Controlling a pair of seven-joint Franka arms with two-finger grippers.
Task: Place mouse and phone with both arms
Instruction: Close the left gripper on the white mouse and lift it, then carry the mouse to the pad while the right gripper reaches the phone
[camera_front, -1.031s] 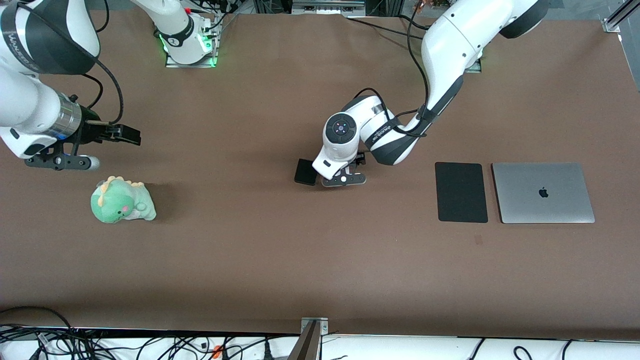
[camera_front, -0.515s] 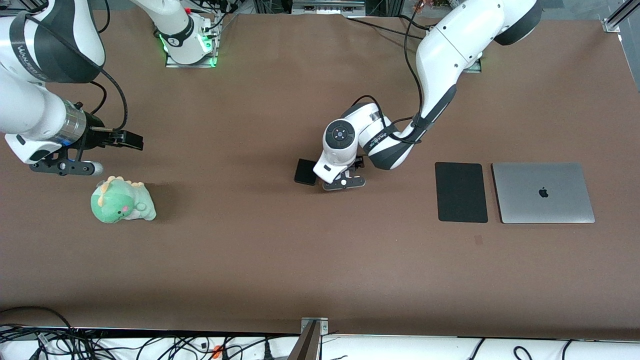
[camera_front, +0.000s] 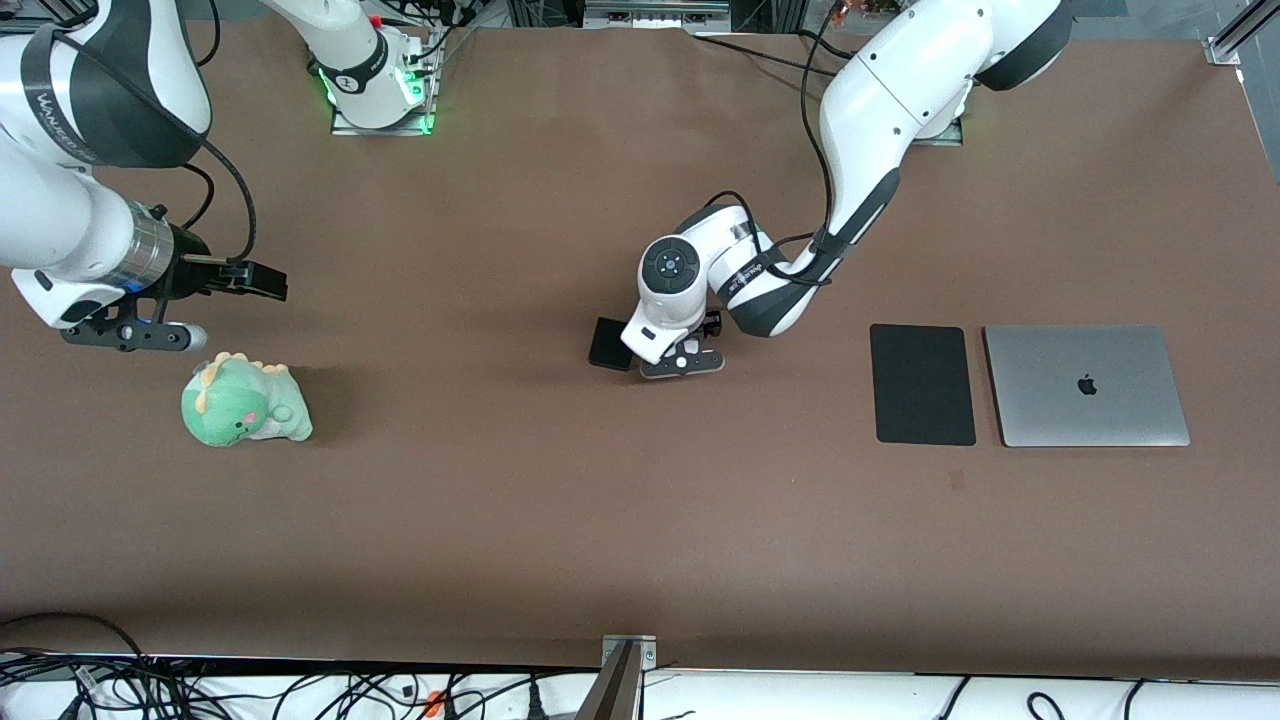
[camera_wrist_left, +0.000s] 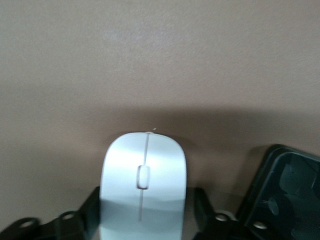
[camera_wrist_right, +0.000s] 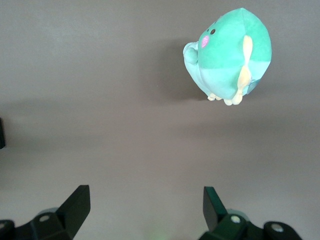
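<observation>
The left gripper (camera_wrist_left: 142, 222) sat low over mid-table, its fingers closing on the mouse (camera_wrist_left: 143, 187), with the phone (camera_front: 610, 344) lying just beside it. The right gripper (camera_wrist_right: 145, 205) hung spread open above bare table near the plush dinosaur (camera_front: 243, 400)

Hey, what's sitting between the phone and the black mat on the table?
In the front view, the left gripper over the mouse stands between the phone and the black mat.

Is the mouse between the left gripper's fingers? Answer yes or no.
Yes, the mouse sits between the left gripper's two fingers.
</observation>
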